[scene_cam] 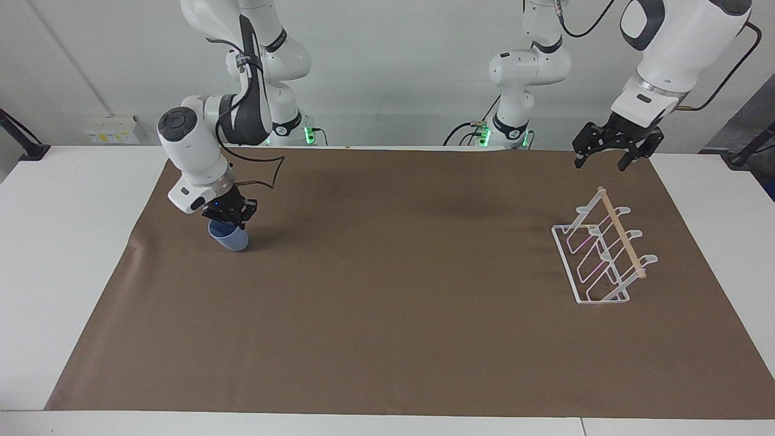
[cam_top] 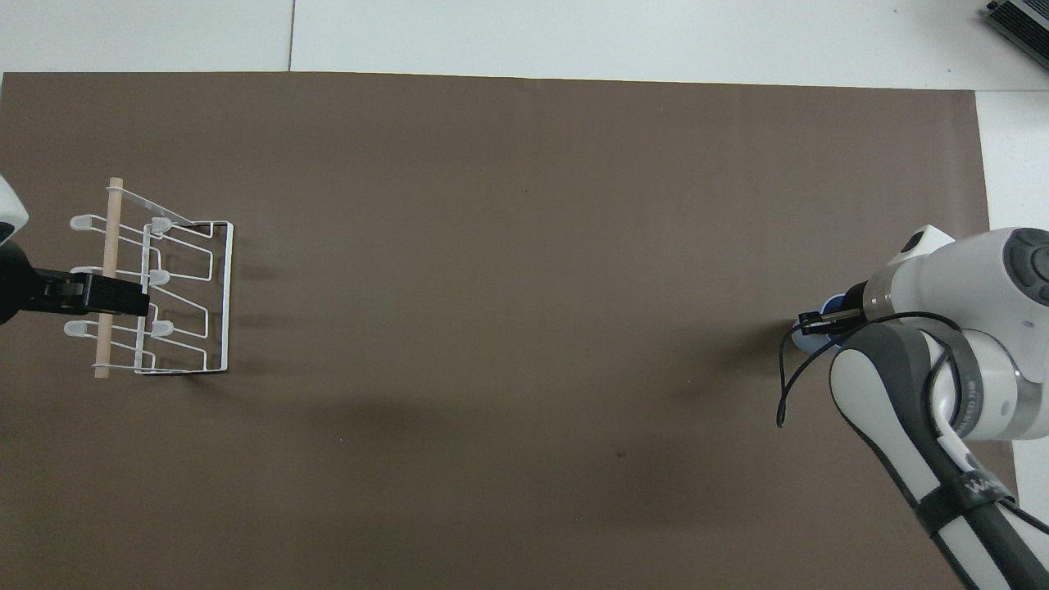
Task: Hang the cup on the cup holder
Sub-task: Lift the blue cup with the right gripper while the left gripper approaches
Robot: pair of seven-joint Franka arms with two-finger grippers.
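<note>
Right gripper [scene_cam: 229,215] is clamped on the rim of the small light-blue plastic cup [scene_cam: 229,237], tilted on the brown mat at its own end. Next it needs carrying to the white wire cup holder [scene_cam: 600,254], where the open left gripper [scene_cam: 606,160] waits above.

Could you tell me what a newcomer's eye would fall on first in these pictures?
Probably the right gripper shut on the rim of the light-blue cup, tilted on the brown mat at the right arm's end. Next, the white wire cup holder at the left arm's end, the open left gripper waiting above it.
</note>
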